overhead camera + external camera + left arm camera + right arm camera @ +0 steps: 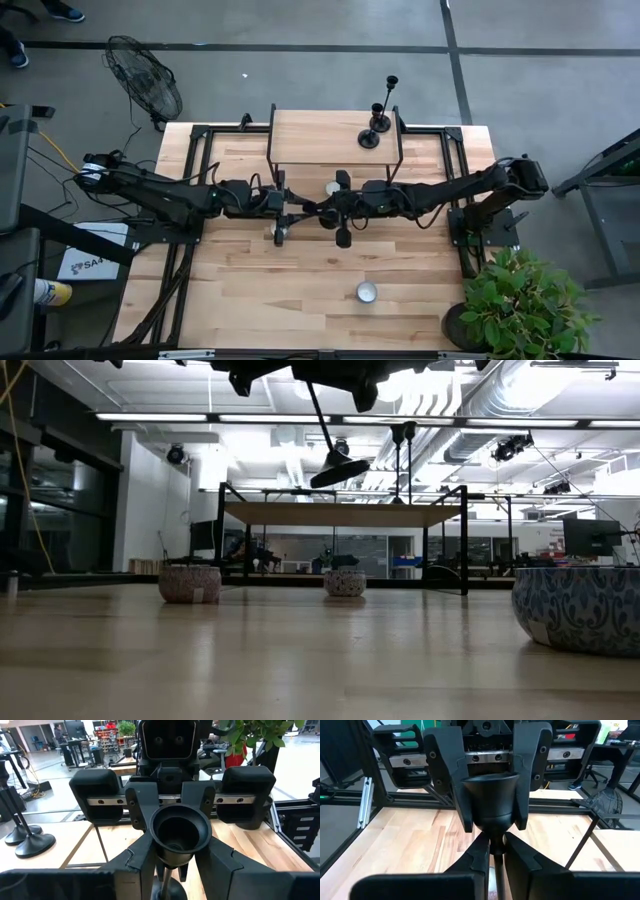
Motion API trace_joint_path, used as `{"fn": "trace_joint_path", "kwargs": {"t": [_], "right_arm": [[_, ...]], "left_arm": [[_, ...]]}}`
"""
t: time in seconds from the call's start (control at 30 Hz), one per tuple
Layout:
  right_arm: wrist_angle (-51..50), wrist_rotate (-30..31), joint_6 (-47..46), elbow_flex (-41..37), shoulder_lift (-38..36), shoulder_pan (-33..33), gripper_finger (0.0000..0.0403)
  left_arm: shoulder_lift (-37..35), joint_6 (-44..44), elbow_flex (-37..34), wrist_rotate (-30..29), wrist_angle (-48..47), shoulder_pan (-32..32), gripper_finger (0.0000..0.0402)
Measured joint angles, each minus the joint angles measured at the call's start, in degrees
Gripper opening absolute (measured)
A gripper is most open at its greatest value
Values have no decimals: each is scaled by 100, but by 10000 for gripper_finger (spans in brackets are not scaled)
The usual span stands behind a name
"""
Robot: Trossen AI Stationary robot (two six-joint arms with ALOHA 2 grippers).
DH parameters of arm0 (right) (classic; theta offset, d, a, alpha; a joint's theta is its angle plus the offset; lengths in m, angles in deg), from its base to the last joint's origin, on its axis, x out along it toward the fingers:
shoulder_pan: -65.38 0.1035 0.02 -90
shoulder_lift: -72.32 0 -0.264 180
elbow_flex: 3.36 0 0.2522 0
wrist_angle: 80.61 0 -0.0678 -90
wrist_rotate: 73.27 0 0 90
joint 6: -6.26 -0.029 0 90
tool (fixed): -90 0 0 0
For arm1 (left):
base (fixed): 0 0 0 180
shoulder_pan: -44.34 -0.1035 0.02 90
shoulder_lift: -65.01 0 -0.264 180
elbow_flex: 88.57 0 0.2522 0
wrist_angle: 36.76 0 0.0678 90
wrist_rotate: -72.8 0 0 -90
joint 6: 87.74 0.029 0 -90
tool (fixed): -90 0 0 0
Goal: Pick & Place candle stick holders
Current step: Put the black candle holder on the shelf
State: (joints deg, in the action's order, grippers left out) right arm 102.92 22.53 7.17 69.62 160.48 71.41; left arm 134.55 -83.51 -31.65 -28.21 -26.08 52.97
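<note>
Between my 2 grippers hangs 1 candlestick [490,810]: left gripper [492,795] is opening around its cup, right gripper [494,851] clamps its thin, rigid, slippery stem; base-heavy, I judge.

A black candlestick [328,438] hung tilted in mid-air above a pale wooden table [300,660], its round domed base [340,470] lowermost and its thin stem running up to dark robot parts [300,372] at the top edge. Three small patterned bowls stood on the tabletop: one at left [190,583], one near the centre farther back [345,583], and a blue-and-white one [580,608] close at right. Behind them stood a black-framed raised shelf [335,513] with a wooden top, on which two more slim candlesticks [403,460] stood upright. Strip lights and ducts lined the ceiling beyond.
</note>
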Motion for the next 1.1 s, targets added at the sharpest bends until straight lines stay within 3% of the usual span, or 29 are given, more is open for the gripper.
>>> {"fn": "trace_joint_path", "kwargs": {"t": [0.33,0.47,0.73,1.1], "right_arm": [[-41,-18,-86,-2,-11,-2,30],[-109,321,-89,-2,-46,-2,30],[-374,1111,-109,-2,-307,-32,31],[-1277,2438,-105,-2,-962,-87,30]], "left_arm": [[0,-7,-15,24,259,0,211],[-4,-3,-15,-43,336,0,236],[-501,97,-13,-68,-5,2,245],[-1648,-166,-21,-53,-1716,2,246]]}}
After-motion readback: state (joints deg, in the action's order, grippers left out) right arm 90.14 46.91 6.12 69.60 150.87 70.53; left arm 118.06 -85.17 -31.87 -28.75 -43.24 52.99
